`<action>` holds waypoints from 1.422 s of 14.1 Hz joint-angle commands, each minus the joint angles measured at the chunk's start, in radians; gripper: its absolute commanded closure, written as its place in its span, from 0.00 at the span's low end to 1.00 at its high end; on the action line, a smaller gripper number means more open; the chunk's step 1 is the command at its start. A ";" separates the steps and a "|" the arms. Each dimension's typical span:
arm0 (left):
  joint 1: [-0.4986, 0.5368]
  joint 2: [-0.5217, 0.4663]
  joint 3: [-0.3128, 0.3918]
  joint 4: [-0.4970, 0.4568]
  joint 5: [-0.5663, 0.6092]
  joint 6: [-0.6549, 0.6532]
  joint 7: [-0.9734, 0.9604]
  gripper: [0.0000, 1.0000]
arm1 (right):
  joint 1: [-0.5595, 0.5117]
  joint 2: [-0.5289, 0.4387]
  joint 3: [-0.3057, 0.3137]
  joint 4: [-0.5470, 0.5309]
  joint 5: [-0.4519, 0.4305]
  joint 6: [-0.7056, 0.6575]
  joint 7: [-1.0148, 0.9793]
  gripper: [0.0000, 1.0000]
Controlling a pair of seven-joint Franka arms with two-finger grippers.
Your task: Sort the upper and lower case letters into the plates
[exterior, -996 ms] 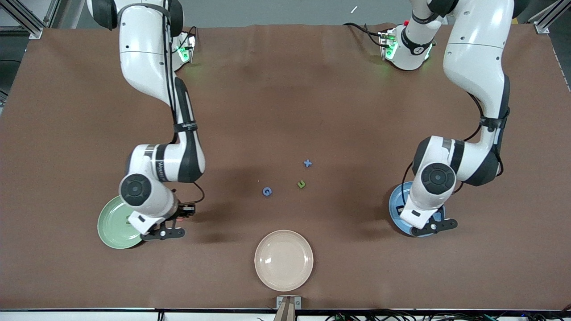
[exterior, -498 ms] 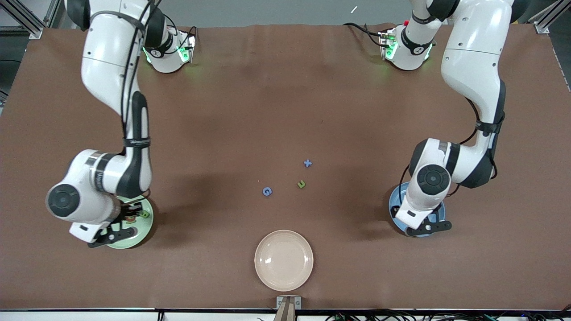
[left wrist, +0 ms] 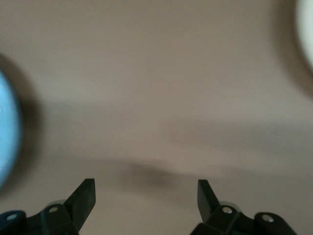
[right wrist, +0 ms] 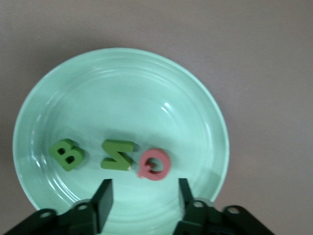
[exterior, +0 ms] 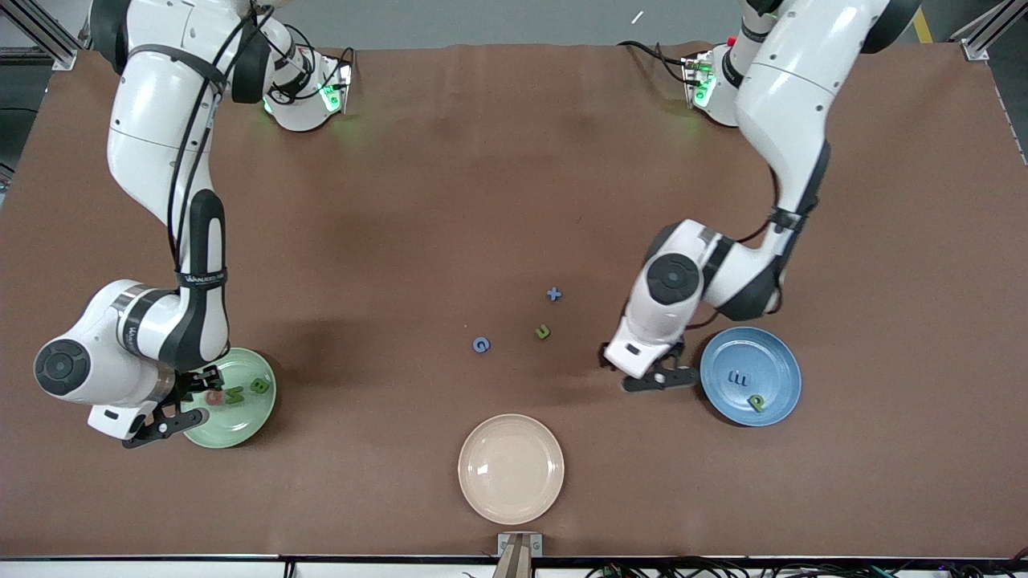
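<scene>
The pale green plate [exterior: 241,417] at the right arm's end holds a red Q [right wrist: 155,164], a green N [right wrist: 117,154] and a green B [right wrist: 67,154]. My right gripper [right wrist: 143,198] hangs open just above this plate [right wrist: 122,88], beside the Q, with nothing between its fingers. The blue plate [exterior: 775,361] at the left arm's end holds a blue letter [exterior: 737,376] and a green letter [exterior: 756,401]. My left gripper [left wrist: 145,196] is open and empty over bare table beside the blue plate [left wrist: 5,142]. A blue G [exterior: 481,344], a green u [exterior: 543,331] and a blue x [exterior: 554,294] lie mid-table.
A cream plate [exterior: 511,468] with nothing in it sits near the front edge, nearer to the camera than the loose letters. Brown cloth [exterior: 514,160] covers the whole table.
The right gripper moved over the green plate and opened, leaving the red Q there. The left gripper opened over the blue plate, then swung off it toward the table's middle.
</scene>
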 commanded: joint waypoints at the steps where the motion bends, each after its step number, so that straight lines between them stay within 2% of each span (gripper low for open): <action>1: -0.101 0.048 0.009 0.008 -0.013 0.061 -0.189 0.18 | 0.030 -0.017 0.014 -0.005 0.001 0.003 0.008 0.00; 3: -0.127 0.096 0.009 0.055 -0.023 0.061 -0.289 0.26 | 0.076 -0.027 0.014 -0.004 0.008 0.003 0.072 0.00; 6: -0.184 0.156 0.011 0.124 -0.018 0.062 -0.442 0.29 | 0.126 -0.043 0.015 -0.004 0.011 -0.017 0.193 0.00; 11: -0.202 0.167 0.011 0.133 -0.015 0.061 -0.501 0.35 | 0.205 -0.048 0.015 -0.005 0.142 -0.068 0.304 0.00; 14: -0.211 0.168 0.012 0.132 -0.016 0.045 -0.502 0.50 | 0.225 -0.044 0.015 -0.014 0.214 -0.091 0.308 0.00; 17: -0.212 0.165 0.011 0.132 -0.020 -0.043 -0.502 0.58 | 0.269 -0.042 0.017 -0.042 0.300 -0.091 0.369 0.00; 18: -0.210 0.165 0.011 0.132 -0.021 -0.051 -0.504 0.60 | 0.290 -0.042 0.017 -0.042 0.305 -0.091 0.409 0.00; 20: -0.204 0.168 0.012 0.132 -0.023 -0.051 -0.504 0.73 | 0.347 -0.042 0.017 -0.042 0.310 -0.088 0.503 0.00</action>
